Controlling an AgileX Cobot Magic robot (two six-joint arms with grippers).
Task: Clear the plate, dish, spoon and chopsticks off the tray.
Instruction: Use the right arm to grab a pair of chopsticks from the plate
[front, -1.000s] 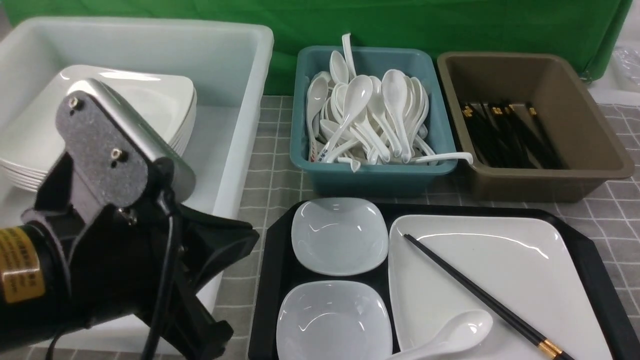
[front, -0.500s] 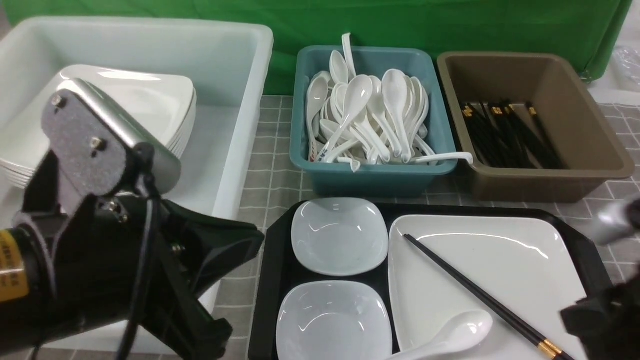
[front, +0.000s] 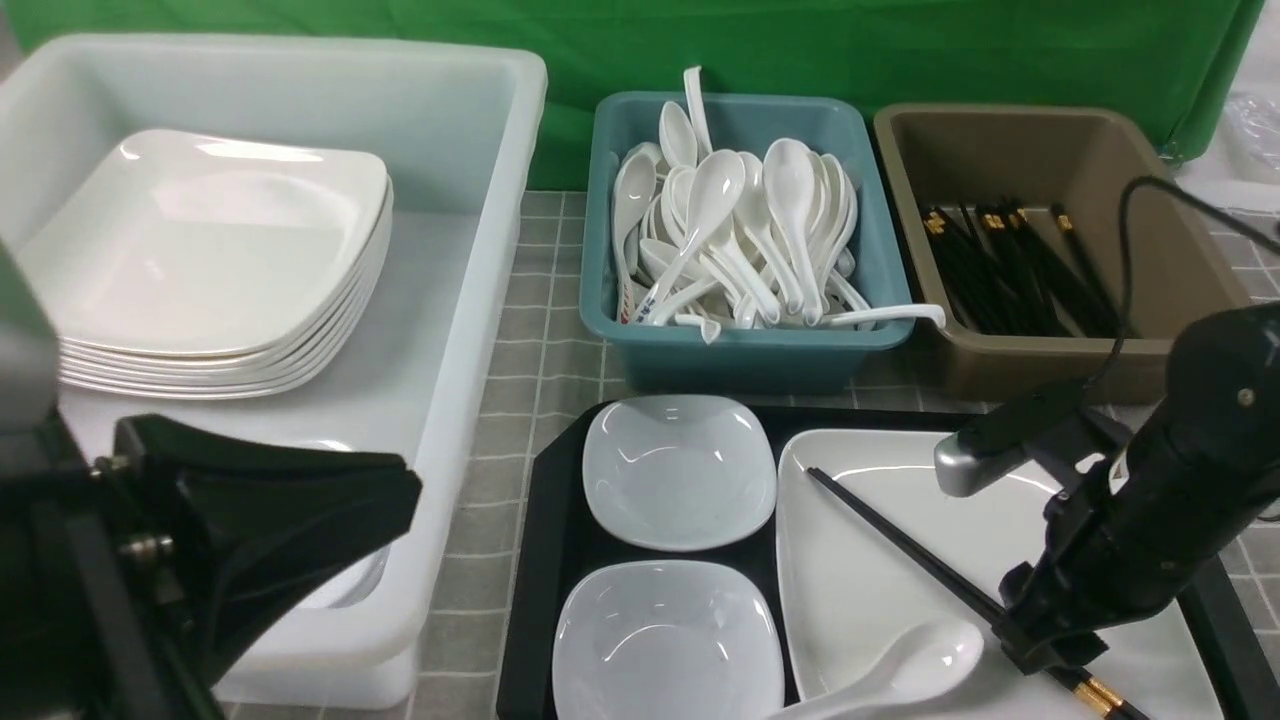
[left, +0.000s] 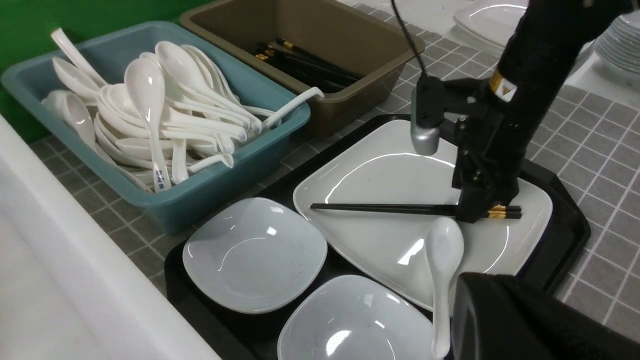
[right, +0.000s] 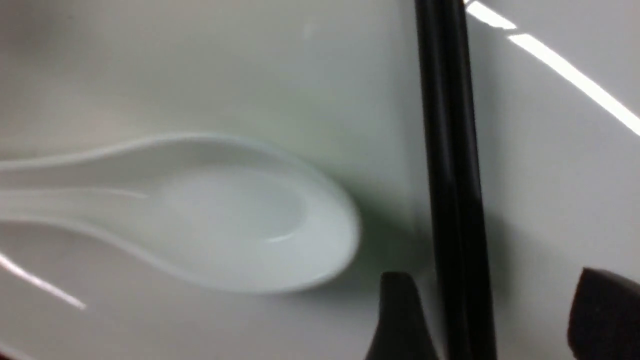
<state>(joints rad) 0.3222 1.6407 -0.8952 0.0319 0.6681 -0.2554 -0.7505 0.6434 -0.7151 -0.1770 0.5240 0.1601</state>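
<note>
Two small dishes on left side of tray (front: 545, 560): far dish (front: 680, 470), near dish (front: 668, 640). Plate (front: 860, 600) fills right side. Chopsticks (front: 900, 540) lie diagonally across plate, gold-banded ends nearest robot. Spoon (front: 920, 655) on plate's near edge, bowl just beside chopsticks. Right gripper (right: 500, 320) low over chopsticks near banded end, fingers apart, pair between them, unclamped. Left gripper (front: 300, 520) at near left beside white tub (front: 480, 250), jaws together. Teal bin (front: 740, 350): spoons. Brown bin (front: 1180, 300): chopsticks
</note>
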